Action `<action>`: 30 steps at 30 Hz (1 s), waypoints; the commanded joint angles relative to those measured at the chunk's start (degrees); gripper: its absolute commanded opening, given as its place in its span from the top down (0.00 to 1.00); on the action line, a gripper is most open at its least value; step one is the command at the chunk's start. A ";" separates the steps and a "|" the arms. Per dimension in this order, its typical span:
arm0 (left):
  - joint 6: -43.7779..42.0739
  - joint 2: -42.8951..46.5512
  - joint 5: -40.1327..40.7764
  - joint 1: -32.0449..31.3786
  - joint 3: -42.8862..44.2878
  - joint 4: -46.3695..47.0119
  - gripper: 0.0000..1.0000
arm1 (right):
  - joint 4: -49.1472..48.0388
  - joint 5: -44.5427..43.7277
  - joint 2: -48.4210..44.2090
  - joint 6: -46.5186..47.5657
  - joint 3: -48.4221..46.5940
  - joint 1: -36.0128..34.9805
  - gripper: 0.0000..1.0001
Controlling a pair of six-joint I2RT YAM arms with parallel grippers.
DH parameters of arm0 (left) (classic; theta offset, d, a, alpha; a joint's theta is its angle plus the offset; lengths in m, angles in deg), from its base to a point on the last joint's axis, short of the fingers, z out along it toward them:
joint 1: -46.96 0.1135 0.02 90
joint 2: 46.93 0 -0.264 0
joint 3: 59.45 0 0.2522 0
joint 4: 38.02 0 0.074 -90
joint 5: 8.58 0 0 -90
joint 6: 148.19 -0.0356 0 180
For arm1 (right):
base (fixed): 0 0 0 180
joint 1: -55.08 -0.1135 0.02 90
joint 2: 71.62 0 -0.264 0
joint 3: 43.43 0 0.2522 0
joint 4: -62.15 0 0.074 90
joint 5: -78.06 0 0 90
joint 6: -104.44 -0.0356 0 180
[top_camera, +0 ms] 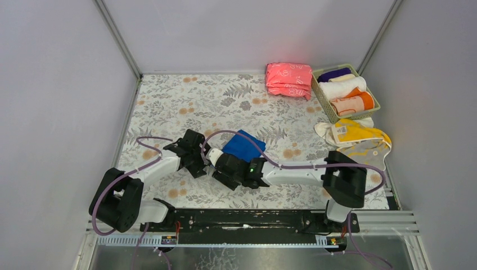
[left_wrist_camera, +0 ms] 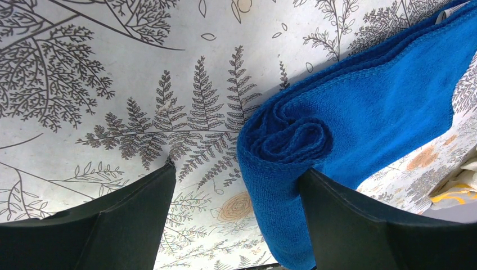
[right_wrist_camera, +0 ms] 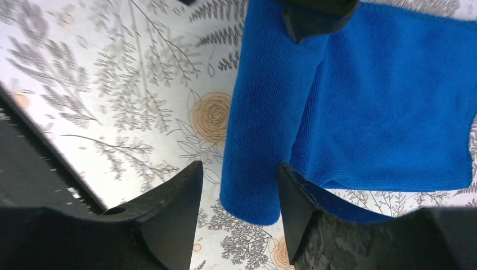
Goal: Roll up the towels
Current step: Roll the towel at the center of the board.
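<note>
I'm watching the blue towel [top_camera: 243, 145] lying partly rolled near the middle of the worktop [top_camera: 185, 95], with its flat part spreading toward the far edge. My left gripper [left_wrist_camera: 236, 169] is hanging released at one end of the roll. That end is sitting just beside one finger [left_wrist_camera: 360, 225] and well apart from the other. My right gripper [right_wrist_camera: 239, 167] is straddling the roll's other end, jaws apart and not squeezing it.

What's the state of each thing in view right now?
blue towel: partly rolled, rest flat
left tool: open, roll's end between its jaws
right tool: open, roll between its jaws
yellow towel: unrolled, crumpled beside the basket
basket: holds rolled towels
pink stack: folded
</note>
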 commanded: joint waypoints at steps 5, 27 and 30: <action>-1.71 -4.60 4.78 -0.25 -3.47 -1.88 0.19 | 0.11 -6.58 7.20 2.24 -1.32 -0.46 0.41; -3.26 12.91 10.69 -0.12 1.48 -12.02 0.09 | -6.65 39.24 7.25 -6.20 4.10 15.97 0.79; -3.37 14.93 10.34 -0.09 1.73 -13.79 0.07 | -9.92 48.86 8.66 -9.53 4.77 19.72 0.80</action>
